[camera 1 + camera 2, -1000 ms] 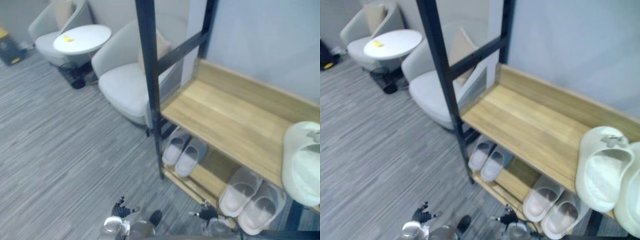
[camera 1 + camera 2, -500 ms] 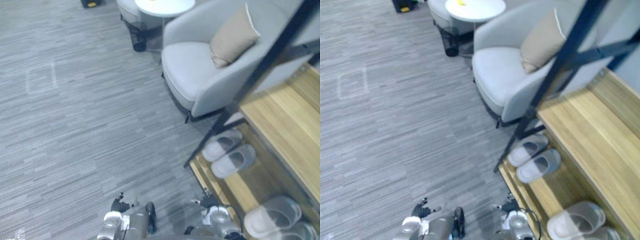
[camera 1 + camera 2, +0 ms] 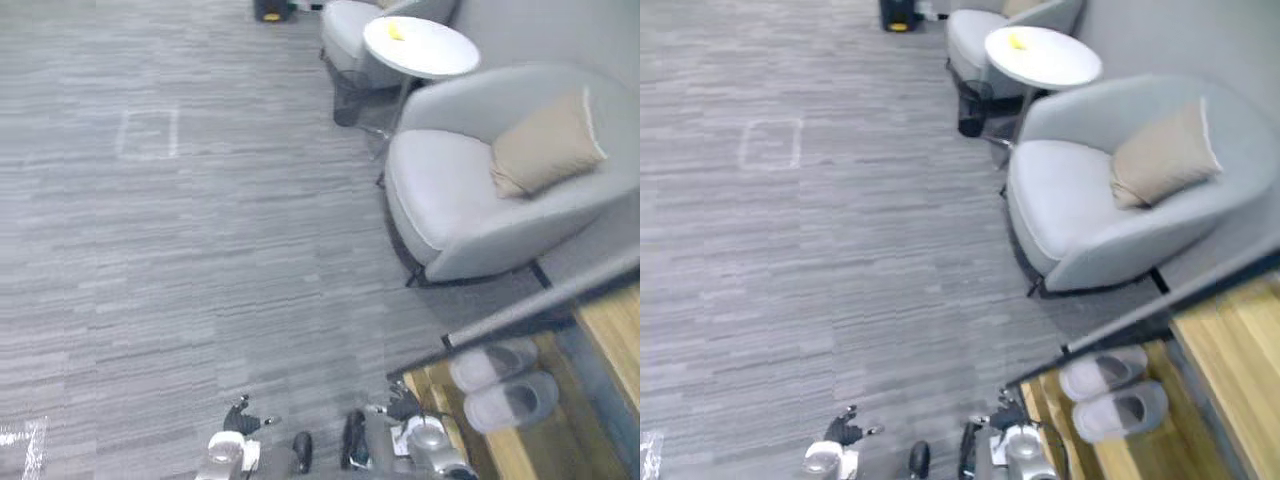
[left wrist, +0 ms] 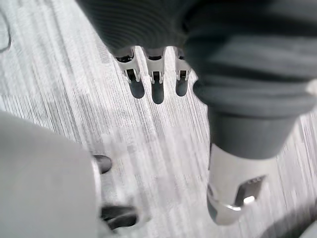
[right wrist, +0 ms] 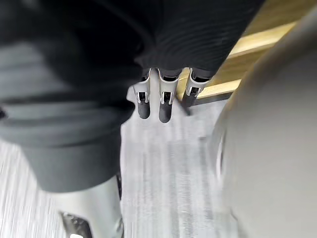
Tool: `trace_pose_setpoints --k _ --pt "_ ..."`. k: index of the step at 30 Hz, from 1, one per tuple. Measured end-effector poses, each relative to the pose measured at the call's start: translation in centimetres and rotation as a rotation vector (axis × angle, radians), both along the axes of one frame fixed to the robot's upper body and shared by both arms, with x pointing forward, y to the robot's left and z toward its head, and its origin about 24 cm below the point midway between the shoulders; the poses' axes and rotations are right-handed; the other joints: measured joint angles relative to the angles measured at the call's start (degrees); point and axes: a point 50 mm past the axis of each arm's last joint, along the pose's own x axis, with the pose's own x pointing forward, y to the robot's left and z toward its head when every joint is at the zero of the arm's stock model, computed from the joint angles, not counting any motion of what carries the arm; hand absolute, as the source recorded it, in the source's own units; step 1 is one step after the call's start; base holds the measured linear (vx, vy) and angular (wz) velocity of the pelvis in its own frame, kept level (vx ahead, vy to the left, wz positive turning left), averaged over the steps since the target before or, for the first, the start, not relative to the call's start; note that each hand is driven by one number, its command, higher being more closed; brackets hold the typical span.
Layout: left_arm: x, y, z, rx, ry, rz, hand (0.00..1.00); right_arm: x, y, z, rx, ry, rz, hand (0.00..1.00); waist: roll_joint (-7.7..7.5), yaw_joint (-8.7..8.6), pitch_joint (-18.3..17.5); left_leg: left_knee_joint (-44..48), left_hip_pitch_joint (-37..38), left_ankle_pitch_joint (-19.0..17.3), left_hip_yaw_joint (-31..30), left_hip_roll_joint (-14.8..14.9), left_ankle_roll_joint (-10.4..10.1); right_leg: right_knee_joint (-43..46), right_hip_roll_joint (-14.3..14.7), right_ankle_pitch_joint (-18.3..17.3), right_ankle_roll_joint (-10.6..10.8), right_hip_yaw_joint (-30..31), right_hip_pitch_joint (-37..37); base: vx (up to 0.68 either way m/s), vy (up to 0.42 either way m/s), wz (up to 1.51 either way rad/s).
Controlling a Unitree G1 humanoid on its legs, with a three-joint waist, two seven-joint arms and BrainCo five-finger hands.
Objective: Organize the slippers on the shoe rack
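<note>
A pair of grey slippers (image 3: 497,380) lies side by side on the low shelf of the wooden shoe rack (image 3: 613,318), at the lower right behind its black post (image 3: 530,310). My left hand (image 3: 238,420) hangs low over the carpet, fingers (image 4: 157,88) straight and holding nothing. My right hand (image 3: 402,404) hangs just beside the rack's low front corner, its fingers (image 5: 165,106) also straight and empty, with the wooden shelf edge (image 5: 237,47) just past them.
A light grey armchair (image 3: 470,205) with a beige cushion (image 3: 545,150) stands next to the rack. Behind it are a round white table (image 3: 420,45), a black bin (image 3: 346,98) and a second chair (image 3: 365,20). Grey striped carpet (image 3: 180,260) spreads to the left.
The whole picture has swung left: the rack now sits at the far right edge, its upper shelf mostly out of sight. Both hands hang as before.
</note>
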Motion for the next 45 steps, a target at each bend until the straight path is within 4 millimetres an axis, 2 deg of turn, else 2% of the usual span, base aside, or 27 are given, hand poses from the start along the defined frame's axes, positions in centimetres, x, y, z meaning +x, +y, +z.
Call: trace_pose_setpoints --k 1,2,4,5,6,9,11,13,14,15,17,20,22,25,28,30,31,32,34,35,36,37,38,40,41,42,45 --pt "-0.3 0.3 -0.1 -0.002 0.004 0.026 0.0 -0.1 0.1 -0.1 0.003 0.004 0.001 0.0 -0.76 -0.04 -0.47 2.53 -0.16 -1.13 -1.21 -0.21 -0.85 -2.16 0.23 2.66 -1.19 -0.7 0.61 0.63 -0.248 1.57" --pt "-0.3 0.5 -0.1 -0.008 0.005 0.064 0.0 -0.1 0.2 -0.1 0.006 0.005 0.001 0.0 -0.02 0.41 -0.75 10.04 -2.9 -4.0 -1.57 0.07 -3.97 -5.49 0.89 4.52 -2.74 -3.21 2.89 0.63 -0.214 1.17" --pt "-0.3 0.6 0.1 -0.02 -0.014 0.11 0.0 0.3 0.2 0.1 0.0 -0.007 0.008 0.0 1.47 0.87 -0.02 28.78 -11.34 -3.37 4.32 1.37 -10.26 -11.66 2.95 4.08 -3.53 -4.01 9.55 0.58 -0.166 0.73" --pt "-0.4 0.7 0.1 -0.028 -0.023 0.136 0.0 0.3 0.3 0.1 0.0 -0.001 0.014 0.0 1.7 1.24 0.22 33.01 -12.98 -3.98 8.1 3.03 -10.03 -12.97 3.7 3.8 -3.82 -4.2 11.6 0.52 -0.162 0.3" --pt "-0.2 0.9 0.3 -0.036 -0.043 0.167 0.0 0.2 0.6 0.0 0.005 0.001 0.022 0.0 1.82 2.06 0.78 38.38 -14.72 -5.96 13.83 6.51 -7.74 -15.04 4.6 2.85 -4.71 -4.33 15.91 0.38 -0.124 0.11" --pt "0.6 1.2 0.8 -0.026 -0.088 0.183 0.0 1.0 0.8 0.4 -0.002 -0.022 0.036 0.0 0.45 3.17 1.72 35.73 -20.69 -8.47 20.83 9.84 -6.12 -18.51 3.3 1.88 -4.17 -5.91 21.8 0.42 -0.084 0.1" --pt "1.5 1.2 1.2 -0.029 -0.12 0.183 0.0 1.4 0.4 0.6 -0.016 -0.034 0.035 0.0 -0.1 3.48 2.16 31.06 -25.97 -7.79 23.48 9.52 -6.02 -21.6 1.72 0.11 -1.68 -8.52 24.74 0.4 0.015 0.38" --pt "1.8 0.9 1.3 -0.045 -0.135 0.191 0.0 1.3 -0.1 0.6 -0.026 -0.033 0.022 0.0 0.78 3.69 2.07 21.99 -29.1 -2.95 25.09 9.47 -4.45 -23.06 1.38 -1.47 0.25 -10.82 27.45 0.45 0.089 0.54" --pt "1.9 0.7 1.3 -0.061 -0.144 0.209 0.0 1.3 -0.4 0.5 -0.026 -0.031 0.009 0.0 1.05 4.32 2.02 17.81 -29.54 5.87 25.82 9.18 -1.05 -23.09 1.52 -2.87 1.94 -11.44 29.27 0.55 0.143 0.53" --pt "2.1 1.0 1.5 -0.06 -0.155 0.226 0.0 1.5 -0.2 0.6 -0.024 -0.036 0.016 0.0 -0.47 4.8 1.74 18.68 -29.25 4.02 26.31 7.21 1.64 -22.48 -0.17 -3.02 2.31 -11.61 29.76 0.55 0.134 0.47" --pt "2.1 1.5 1.5 -0.061 -0.161 0.263 0.0 2.0 0.2 0.9 -0.015 -0.053 0.021 0.0 -1.11 5.13 1.81 20.58 -29.05 0.97 25.75 6.42 2.54 -17.12 -1.4 -1.88 2.76 -10.5 28.57 0.64 0.189 0.43" --pt "1.7 1.5 1.2 -0.061 -0.134 0.266 0.0 1.6 0.5 0.7 0.007 -0.042 -0.006 0.0 -1.31 5.06 2.09 20.76 -22.91 -1.89 24.04 5.39 4.26 4.55 -4.75 1.01 4.5 -7.24 23.85 0.59 0.22 0.51" --pt "1.0 1.4 0.8 -0.059 -0.094 0.26 0.0 0.8 1.1 0.4 0.032 -0.028 -0.004 0.0 -1.07 4.75 2.3 17.46 -13.03 -3.52 19.68 4.82 4.96 28.55 -4.27 -0.96 2.5 -2.78 16.49 0.59 0.111 0.67" --pt "0.6 1.1 0.6 -0.066 -0.076 0.262 0.0 0.4 0.9 0.4 0.035 -0.03 -0.006 0.0 -0.65 3.12 2.5 11.5 -4.03 -4.13 15.36 4.77 5.75 32.2 -2.3 -4.88 -0.16 -2.71 8.74 0.52 0.019 0.8" --pt "0.9 0.6 0.6 -0.076 -0.078 0.257 0.0 0.4 0.3 0.5 0.023 -0.048 -0.012 0.0 0.06 2.63 2.77 7.02 2.6 -4.21 11.22 5.54 5.87 19.26 0.28 -7.43 -0.63 -2.94 0.77 0.47 -0.055 0.71" --pt "0.9 0.3 0.5 -0.081 -0.077 0.251 0.0 0.7 0.2 0.7 0.02 -0.064 -0.01 0.0 0.4 1.77 2.55 5.85 4.54 -4.57 8.26 7.04 5.64 5.04 2.52 -3.35 0.73 -2.58 -2.49 0.59 -0.124 1.06" --pt "1.0 0.1 0.6 -0.083 -0.081 0.239 0.0 0.9 0.3 0.8 0.022 -0.069 -0.008 0.0 -0.01 0.93 2.3 4.82 6.58 -5.3 5.89 8.06 4.21 -8.37 3.4 4.05 0.85 -1.4 -3.96 0.54 -0.16 0.92" --pt "0.9 0.1 0.5 -0.083 -0.077 0.237 0.0 0.9 0.3 0.8 0.022 -0.069 -0.008 0.0 -0.17 0.64 2.18 4.85 7.2 -5.9 5.32 8.3 3.1 -11.23 3.51 6.15 0.76 -0.97 -4.08 0.68 -0.257 1.14" --pt "0.0 0.1 0.2 -0.08 -0.052 0.242 0.0 0.8 0.4 0.7 0.024 -0.06 -0.01 0.0 -0.96 0.33 0.78 5.98 10.01 -8.38 1.26 9.57 -1.21 -12.57 3.46 17.98 -2.54 0.57 -4.81 0.69 -0.315 0.92" --pt "0.3 -0.1 0.3 -0.092 -0.062 0.251 0.0 1.2 0.4 0.9 0.026 -0.067 -0.017 0.0 1.32 0.73 0.1 9.71 8.26 -7.05 -0.29 11.62 -3.41 -8.7 4.1 14.28 -3.6 -2.03 -5.02 0.91 -0.393 0.84" --pt "0.5 -0.6 0.3 -0.118 -0.072 0.296 0.0 1.2 0.5 1.0 0.027 -0.072 -0.013 0.0 2.35 0.54 0.29 22.07 3.73 -1.33 0.84 11.15 -8.25 -6.38 4.74 9.62 -4.36 -3.8 -2.54 0.9 -0.318 0.46" --pt "-0.1 -0.7 0.1 -0.136 -0.067 0.357 0.0 0.9 1.0 0.9 0.032 -0.07 0.014 0.0 3.67 0.74 0.53 35.54 -0.85 9.07 2.53 10.99 -12.35 -7.61 6.03 7.22 -4.68 -3.38 2.28 0.9 -0.264 0.05" --pt "-0.1 -0.6 0.2 -0.137 -0.076 0.373 0.0 0.9 1.6 1.0 0.041 -0.071 0.03 0.0 4.34 1.77 0.61 46.34 -4.89 8.25 5.9 12.79 -13.04 -9.14 7.29 5.46 -5.32 -2.23 6.81 0.63 -0.092 -0.28" --pt "0.7 -0.4 0.8 -0.134 -0.118 0.373 0.0 0.6 2.7 0.9 0.074 -0.064 0.02 0.0 3.63 2.81 1.01 55.62 -11.96 1.2 11.85 15.14 -9.68 -11.03 7.57 3.81 -6.05 -0.66 13.47 0.57 -0.056 -0.28" --pt "0.8 -0.4 0.8 -0.134 -0.123 0.371 0.0 0.7 2.8 0.9 0.076 -0.066 0.02 0.0 3.54 3.03 1.03 55.83 -12.91 0.72 12.39 15.29 -9.34 -11.31 7.57 3.64 -6.16 -0.34 14.18 0.52 -0.032 -0.35" --pt "1.1 -0.1 1.2 -0.128 -0.15 0.374 0.0 1.1 3.3 1.2 0.093 -0.087 0.019 0.0 2.53 4.03 0.66 54.99 -19.17 -2.62 15.81 16.46 -6.95 -14.86 6.87 1.73 -5.17 0.98 19.03 0.52 0.025 -0.26" --pt "1.6 0.1 1.6 -0.126 -0.177 0.369 0.0 1.3 3.3 1.3 0.094 -0.089 0.003 0.0 2.03 4.41 0.81 39.46 -26.45 -5.47 16.42 15.06 -5.96 -16.77 4.81 -1.04 -2.26 2.21 24.22 0.54 0.184 -0.24"
